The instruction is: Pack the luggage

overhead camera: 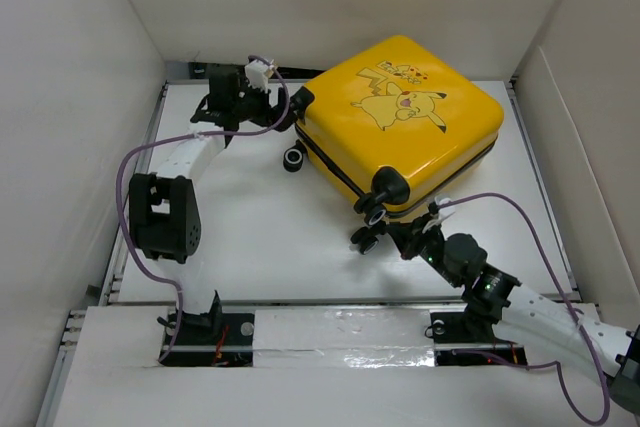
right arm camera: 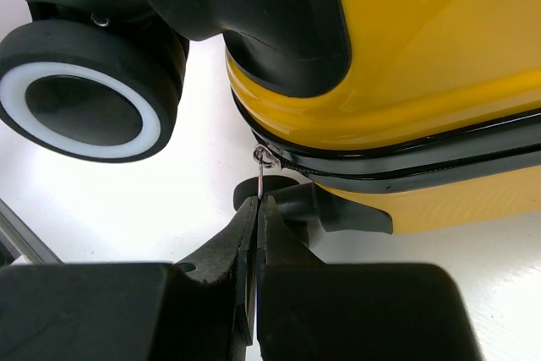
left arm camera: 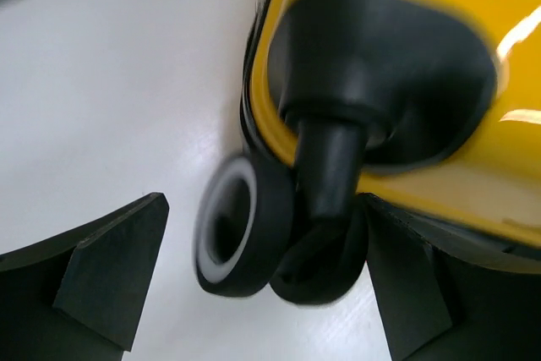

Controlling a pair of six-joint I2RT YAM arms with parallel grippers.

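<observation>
The luggage (overhead camera: 400, 117) is a yellow hard-shell suitcase with a Pikachu print, lying flat and closed at the back right of the table. My left gripper (overhead camera: 283, 110) is open at its far left corner. In the left wrist view my left gripper (left arm camera: 262, 293) straddles a black caster wheel (left arm camera: 241, 226); the right finger (left arm camera: 423, 285) touches the caster's fork, the left finger (left arm camera: 110, 276) stands apart. My right gripper (overhead camera: 388, 232) is at the near corner. In the right wrist view my right gripper (right arm camera: 256, 205) is shut on the thin metal zipper pull (right arm camera: 260, 177) of the black zipper band.
A second caster wheel (overhead camera: 293, 159) sticks out on the suitcase's left side, and another wheel (right arm camera: 84, 107) with a white ring sits just left of my right gripper. White walls (overhead camera: 80, 67) enclose the table. A purple cable (overhead camera: 540, 237) loops beside the right arm.
</observation>
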